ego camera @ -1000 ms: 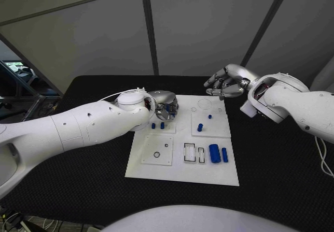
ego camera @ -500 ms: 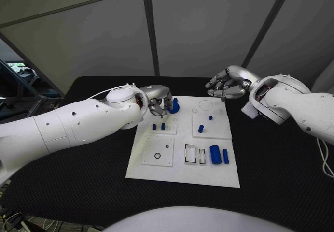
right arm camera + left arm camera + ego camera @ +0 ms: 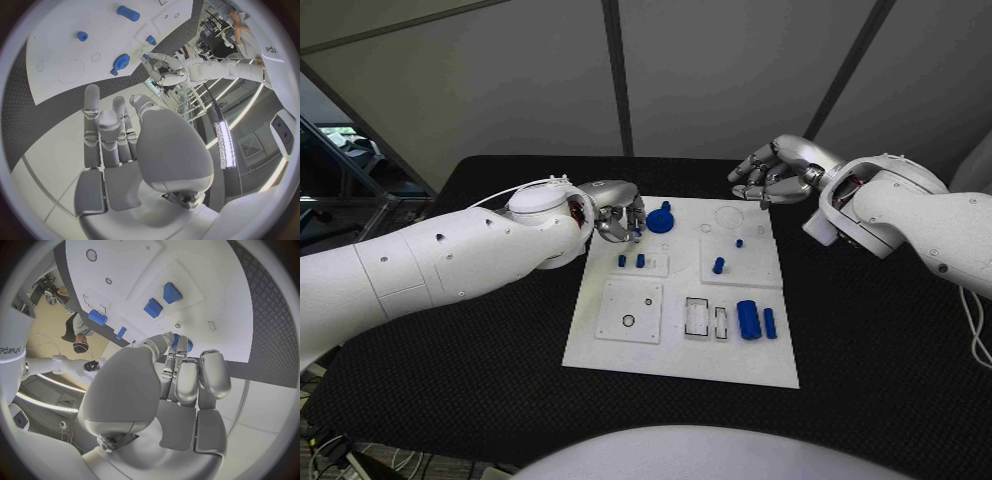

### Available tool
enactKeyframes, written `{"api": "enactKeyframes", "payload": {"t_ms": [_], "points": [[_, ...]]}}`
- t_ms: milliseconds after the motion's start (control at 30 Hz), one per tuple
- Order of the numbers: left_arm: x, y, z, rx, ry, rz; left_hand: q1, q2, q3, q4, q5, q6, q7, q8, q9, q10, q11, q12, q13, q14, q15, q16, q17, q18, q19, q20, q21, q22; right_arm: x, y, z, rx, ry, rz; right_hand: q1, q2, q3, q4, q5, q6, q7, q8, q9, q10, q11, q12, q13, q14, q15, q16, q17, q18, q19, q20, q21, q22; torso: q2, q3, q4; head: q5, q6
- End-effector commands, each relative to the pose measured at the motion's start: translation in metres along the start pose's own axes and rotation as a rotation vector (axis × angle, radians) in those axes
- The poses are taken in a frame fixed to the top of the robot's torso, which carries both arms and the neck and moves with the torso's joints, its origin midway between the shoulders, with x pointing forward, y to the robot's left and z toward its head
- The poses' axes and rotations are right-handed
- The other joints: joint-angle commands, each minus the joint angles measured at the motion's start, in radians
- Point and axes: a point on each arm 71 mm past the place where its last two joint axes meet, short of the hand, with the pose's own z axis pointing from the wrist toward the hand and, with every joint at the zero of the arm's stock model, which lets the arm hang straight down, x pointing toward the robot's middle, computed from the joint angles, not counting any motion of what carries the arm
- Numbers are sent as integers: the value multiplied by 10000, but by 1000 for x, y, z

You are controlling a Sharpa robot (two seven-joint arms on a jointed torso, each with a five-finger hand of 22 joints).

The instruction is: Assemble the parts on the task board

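The white task board [image 3: 678,355] lies mid-table. My left hand [image 3: 619,213] hovers over its far left corner and a round blue part [image 3: 659,221] lies on the board beside its fingertips; the same part shows as a bit of blue [image 3: 182,343] in the left wrist view and as a disc [image 3: 120,62] in the right wrist view. Two short blue pegs [image 3: 632,261] stand just below that hand. Another blue peg [image 3: 718,265] and a tiny blue part [image 3: 738,243] stand right of centre. My right hand [image 3: 775,172] hangs beyond the board's far right corner, fingers curled in on nothing.
A thick blue cylinder [image 3: 747,318] and a thin blue one [image 3: 769,322] lie at the board's near right, beside two rectangular slots [image 3: 694,315]. A small black ring [image 3: 629,321] marks the square plate at near left. Black tabletop surrounds the board.
My left hand has moved left, away from the round blue part, which now lies uncovered on the board. The right hand has barely moved.
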Motion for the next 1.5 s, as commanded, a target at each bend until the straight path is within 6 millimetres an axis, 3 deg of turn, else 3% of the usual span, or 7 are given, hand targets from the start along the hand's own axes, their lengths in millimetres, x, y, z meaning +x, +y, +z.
{"api": "enactKeyframes", "payload": {"t_ms": [33, 800, 1500], "points": [[2, 0, 0, -97, 175, -76, -116, -19, -45, -32, -31, 82, 10, -81, -17, 89, -8, -76, -17, 69, -65, 35, -26, -1144, 48, -16, -12, 489, -1, 1, 0, -71, 19, -30, -1, -87, 77, 0, 51, 58, 21, 64, 12, 74, 12, -58, -10, 61, 4, -24, -5, 55, 75, -23, -69, -17, -4, 14, -9, -9, -14], [9, 1, 5, -169, 588, -53, -189, -46, -80, -30, -103, 95, 1, -137, -22, 119, -8, -151, -31, 55, -64, 21, -83, -1136, 34, -13, -53, 474, -2, -1, -1, -29, 3, -48, -1, -90, 84, -4, 51, 60, 20, 66, 12, 81, 10, -60, -19, 66, 3, -24, 3, 55, 81, -25, -76, -21, -5, -4, -10, -42, -35], [13, 5, 6, -339, 790, -29, -342, -88, -175, 6, -151, 71, -24, -249, -36, 116, -5, -290, -59, 18, -60, -4, -166, -1120, -4, -8, -145, 434, -2, 0, -1, -47, 3, -46, -2, -97, 94, -11, 51, 64, 18, 71, 12, 91, 9, -63, -34, 70, 0, -42, -2, 55, 92, -28, -87, -28, -2, 9, -12, -33, -45]]}}
